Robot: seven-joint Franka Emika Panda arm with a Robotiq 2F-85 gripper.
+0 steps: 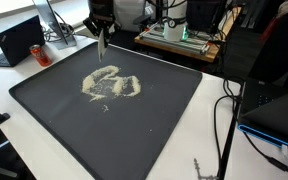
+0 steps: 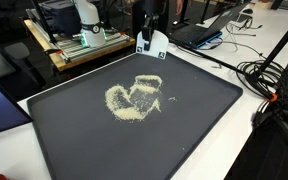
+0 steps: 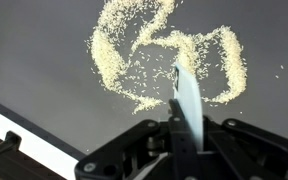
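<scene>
The gripper (image 3: 184,132) is clamped fully shut on a thin white blade (image 3: 187,98), which points down at the edge of a swirl of pale grains (image 3: 134,50). The swirl is scattered across a dark tray (image 1: 154,125) — near the middle. The blade is held above the tray, not touching it.

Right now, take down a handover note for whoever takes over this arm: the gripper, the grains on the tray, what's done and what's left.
Gripper: shut on a thin pale blade that sticks out ahead of the fingers.
Things: pale grains lie in a loose swirl near the middle of the dark tray, with strays around it. In the wrist view the blade tip sits at the swirl's edge; it is held above the tray, not touching it.
Done: the grains lie in curved bands, not one heap.
Left: probably drawing the bands and strays together.
</scene>
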